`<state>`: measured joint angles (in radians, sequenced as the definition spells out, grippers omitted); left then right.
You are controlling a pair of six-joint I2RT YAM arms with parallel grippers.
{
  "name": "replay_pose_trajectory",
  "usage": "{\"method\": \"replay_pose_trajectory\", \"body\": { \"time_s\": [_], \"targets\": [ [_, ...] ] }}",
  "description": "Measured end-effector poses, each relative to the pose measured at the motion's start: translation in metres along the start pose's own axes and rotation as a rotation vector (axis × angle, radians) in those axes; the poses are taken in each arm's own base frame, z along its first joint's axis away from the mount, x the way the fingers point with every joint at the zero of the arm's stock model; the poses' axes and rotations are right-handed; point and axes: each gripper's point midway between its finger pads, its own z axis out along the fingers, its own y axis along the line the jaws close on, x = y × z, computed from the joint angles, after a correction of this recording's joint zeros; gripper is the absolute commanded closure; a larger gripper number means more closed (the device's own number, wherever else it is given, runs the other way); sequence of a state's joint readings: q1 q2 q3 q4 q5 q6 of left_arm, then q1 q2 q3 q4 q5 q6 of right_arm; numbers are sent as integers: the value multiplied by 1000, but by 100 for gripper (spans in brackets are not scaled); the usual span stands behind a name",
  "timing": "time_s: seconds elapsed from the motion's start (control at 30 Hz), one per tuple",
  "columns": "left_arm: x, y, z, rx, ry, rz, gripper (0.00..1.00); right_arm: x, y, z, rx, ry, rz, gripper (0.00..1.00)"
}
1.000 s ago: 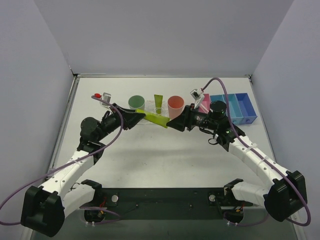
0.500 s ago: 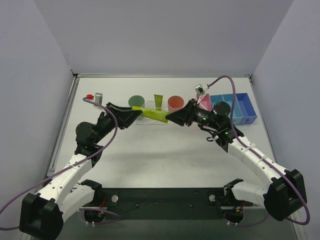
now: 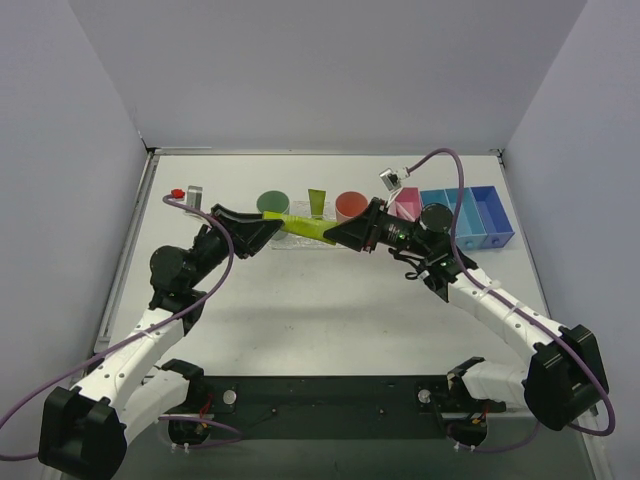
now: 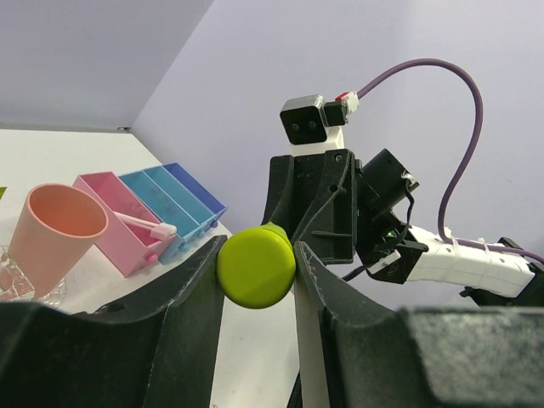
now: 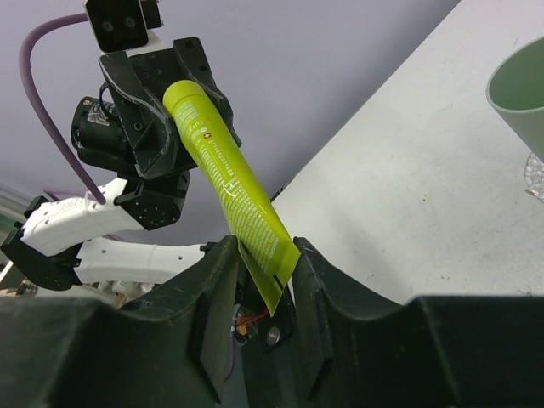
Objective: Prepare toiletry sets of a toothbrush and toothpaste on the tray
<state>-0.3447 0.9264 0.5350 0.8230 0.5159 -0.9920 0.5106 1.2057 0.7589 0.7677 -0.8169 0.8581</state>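
A lime-green tube (image 3: 305, 229) hangs in the air between both grippers, just in front of the clear tray (image 3: 290, 246). My left gripper (image 3: 272, 228) is shut on its round cap end (image 4: 255, 267). My right gripper (image 3: 336, 235) is closing on its flat crimped end (image 5: 265, 251). A second lime-green tube (image 3: 317, 203) stands at the tray between the green cup (image 3: 272, 203) and the salmon cup (image 3: 351, 206). A slim pale pink toothbrush (image 4: 143, 224) lies across the pink bin (image 4: 110, 223).
The pink bin (image 3: 408, 205) and the blue bins (image 3: 472, 216) stand at the back right, behind my right arm. A small red-and-grey item (image 3: 186, 192) sits at the back left. The two arms face each other closely over the table's middle.
The left gripper carried the tube a little up and away, toward the tray. The left arm drew back to the left and the right gripper followed leftward. The left stays shut on the tube and the right is closing on it.
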Motion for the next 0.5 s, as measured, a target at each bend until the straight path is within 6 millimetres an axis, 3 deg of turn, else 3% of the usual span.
{"method": "replay_pose_trajectory", "body": {
  "time_s": [0.13,0.17,0.4,0.43,0.47,0.5],
  "targets": [
    [-1,-1,0,5,-3,3,100,-3,3,1,-13,-10,-6,90],
    [-1,-2,0,8,-4,4,100,-3,4,1,-15,-10,-2,100],
    [-2,-4,0,17,-6,3,99,-5,8,1,-30,-16,-1,100],
    [-1,-3,0,19,-3,4,94,-5,8,0,-31,-15,0,100],
    [-1,-3,0,18,-1,4,72,-5,7,0,-31,-15,-1,100],
    [0,-2,0,18,5,4,61,-6,6,-1,-28,-16,-1,100]
  ]
}}
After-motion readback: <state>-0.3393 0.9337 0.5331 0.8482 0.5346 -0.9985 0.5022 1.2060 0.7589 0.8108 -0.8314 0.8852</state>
